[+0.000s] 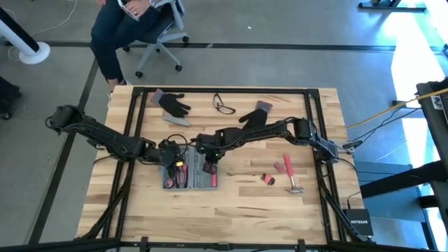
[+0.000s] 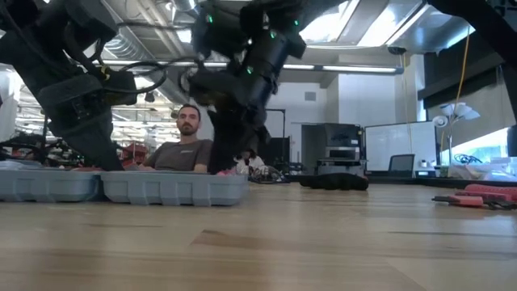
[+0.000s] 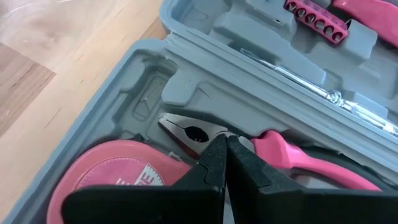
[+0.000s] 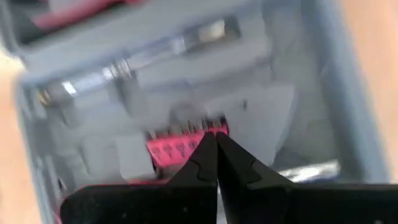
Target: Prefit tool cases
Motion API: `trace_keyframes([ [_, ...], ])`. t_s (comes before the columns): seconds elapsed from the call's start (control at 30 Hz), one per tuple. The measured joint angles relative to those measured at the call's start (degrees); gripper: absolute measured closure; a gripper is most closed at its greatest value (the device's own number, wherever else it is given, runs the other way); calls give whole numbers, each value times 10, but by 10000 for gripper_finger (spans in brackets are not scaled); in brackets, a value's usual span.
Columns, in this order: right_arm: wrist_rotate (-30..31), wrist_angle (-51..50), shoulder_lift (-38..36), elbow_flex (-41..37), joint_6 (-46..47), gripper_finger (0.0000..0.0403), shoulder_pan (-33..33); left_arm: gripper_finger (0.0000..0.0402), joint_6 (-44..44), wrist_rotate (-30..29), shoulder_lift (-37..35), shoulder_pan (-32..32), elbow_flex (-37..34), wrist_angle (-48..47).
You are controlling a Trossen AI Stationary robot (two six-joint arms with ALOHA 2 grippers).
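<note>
On the wooden desk (image 1: 231, 203), seen from above, the left arm reaches in from the left edge and ends over the left half of the open tool case (image 1: 190, 171), which lies flat at the middle of the desk, slightly toward its near edge. The left gripper (image 3: 225, 144) has its fingers pressed together, nothing between them, the tips just above the pliers (image 3: 205, 134) with pink handles that sit in a moulded recess. Beside the pliers, in the same half, lies a round pink tape measure (image 3: 118, 183). Across the hinge, the other half holds a pink bit holder (image 3: 317, 20).

The right arm comes from the right edge and bends over the case's right half. The right gripper (image 4: 216, 140) also has its fingers pressed together, empty, the tips pointing down at a pink bit holder (image 4: 177, 146) in the grey tray.

Farther back on the desk lie a black glove (image 1: 170, 103), a pair of glasses (image 1: 224, 106) and a second black glove (image 1: 255, 115). To the right of the case, apart from it, lie a small pink tool (image 1: 268, 179) and a hammer (image 1: 290, 176) with a pink handle.

In the low view the case (image 2: 121, 187) shows as two grey trays side by side, and a person (image 2: 184, 145) sits behind the desk.
</note>
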Motion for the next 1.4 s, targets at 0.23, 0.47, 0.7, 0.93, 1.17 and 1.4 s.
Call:
trace_keyframes([
  [0.23,-8,-22,-4,46,0,403,15,402,5,0,0,0,0,0],
  [0.47,-7,-14,16,46,23,403,34,402,3,1,0,0,0,1],
  [0.7,-2,-12,32,46,24,403,33,402,0,1,0,0,0,0],
  [0.93,-1,-13,38,46,18,403,33,402,-2,1,0,0,0,0],
  [1.17,-4,-3,48,34,7,403,33,401,0,1,0,0,0,1],
  [1.4,-15,7,42,27,13,403,21,401,-3,-2,0,0,0,2],
])
